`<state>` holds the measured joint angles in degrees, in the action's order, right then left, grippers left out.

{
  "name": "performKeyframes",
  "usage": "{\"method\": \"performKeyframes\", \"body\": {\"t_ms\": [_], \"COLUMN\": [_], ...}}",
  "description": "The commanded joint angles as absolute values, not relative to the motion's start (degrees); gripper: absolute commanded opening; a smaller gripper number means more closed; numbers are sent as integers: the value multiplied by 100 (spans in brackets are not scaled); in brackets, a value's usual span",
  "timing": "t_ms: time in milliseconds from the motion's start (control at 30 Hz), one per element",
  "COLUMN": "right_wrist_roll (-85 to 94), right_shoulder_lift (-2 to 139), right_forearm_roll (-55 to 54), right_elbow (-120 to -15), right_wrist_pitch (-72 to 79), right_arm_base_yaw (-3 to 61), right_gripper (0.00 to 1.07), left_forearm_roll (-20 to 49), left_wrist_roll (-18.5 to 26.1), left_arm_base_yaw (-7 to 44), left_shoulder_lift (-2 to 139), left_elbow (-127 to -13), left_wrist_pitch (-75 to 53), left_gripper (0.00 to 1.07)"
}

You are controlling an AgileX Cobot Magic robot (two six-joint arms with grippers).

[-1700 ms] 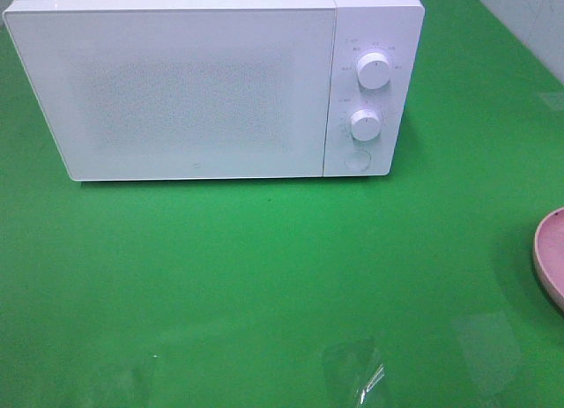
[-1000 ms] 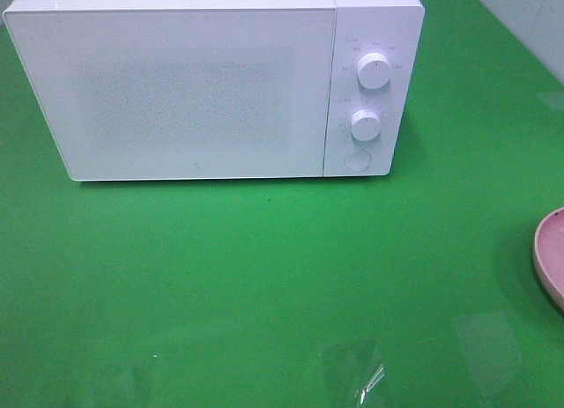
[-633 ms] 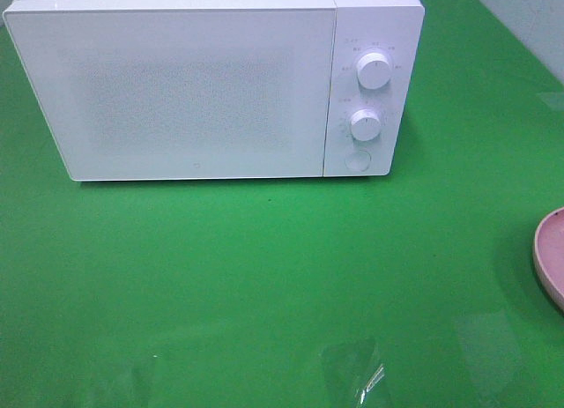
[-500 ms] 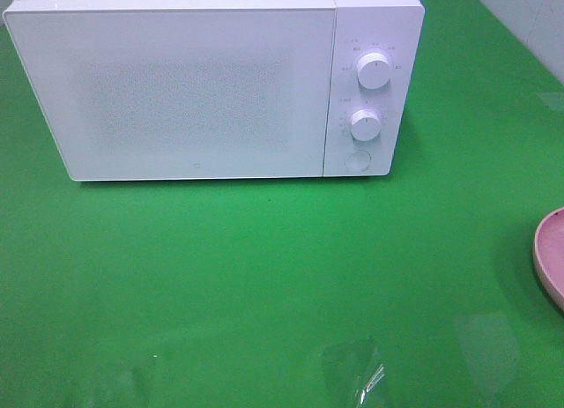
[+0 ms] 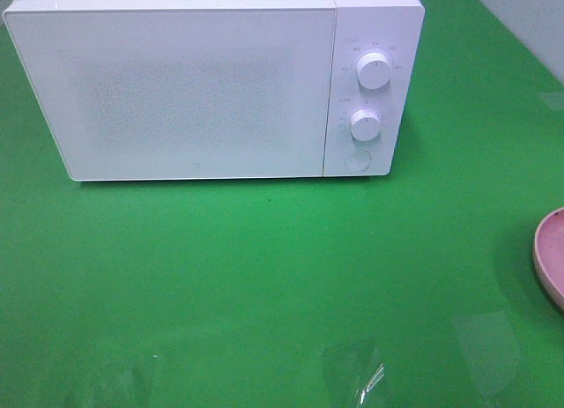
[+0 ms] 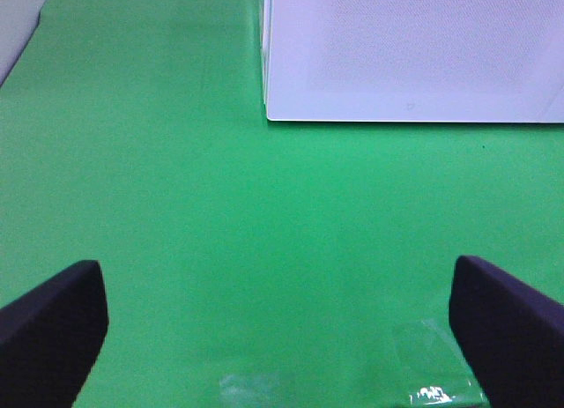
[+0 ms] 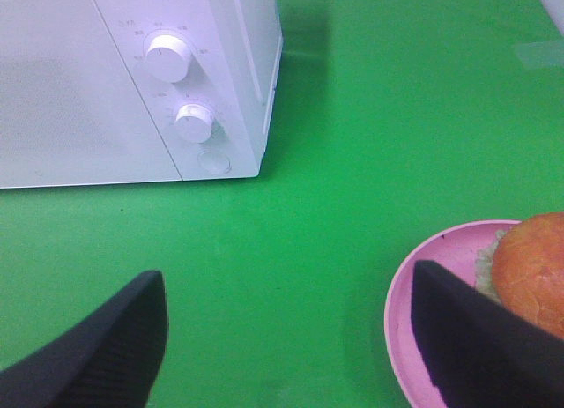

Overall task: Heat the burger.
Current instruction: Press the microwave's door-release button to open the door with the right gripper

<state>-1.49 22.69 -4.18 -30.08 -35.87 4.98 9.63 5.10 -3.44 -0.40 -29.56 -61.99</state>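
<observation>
Microwave, white, stands at the far side of the green bench, left of centre, door shut. Control panel on its right end: upper knob, lower knob, round button below them. Speckled window in the door; nothing can be made out behind it.

Pink plate sits at the right edge of the bench, well apart from the microwave and nearer than it; the high camera cuts off all but a sliver of its rim. The right wrist view shows more of it. The burger rests on this plate, glossy golden-brown bun on top with a pale frill showing at its left side. Lower layers are hidden.

Right gripper hangs over the bench between microwave and plate, jaws wide apart, nothing between them. One finger overlaps the plate in view; contact cannot be judged.

Left gripper hangs over bare green bench near the microwave's left front corner, jaws spread wide, holding nothing.

Clear film patch lies flat at the near edge, glinting.
</observation>
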Motion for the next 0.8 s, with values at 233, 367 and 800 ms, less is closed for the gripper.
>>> {"method": "performKeyframes", "body": {"t_ms": [233,367,800], "right_wrist_roll": [-155,-155,-155], "right_shoulder_lift": [3140,3472,4790], "right_forearm_roll": [-327,-327,0], "right_elbow": [-3037,-3037,-3037], "right_wrist_pitch": [-2624,-2263,-1043], "right_arm_base_yaw": [487,487,487], "right_gripper": [73,73,73], "left_forearm_roll": [991,991,991], "left_wrist_roll": [476,476,476], "left_arm_base_yaw": [-327,-327,-327], "left_shoulder_lift": [-155,-155,-155], "left_elbow": [-2945,-2945,-2945], "left_wrist_pitch": [-6136,-6136,-6136], "left_gripper": [98,98,98]}}
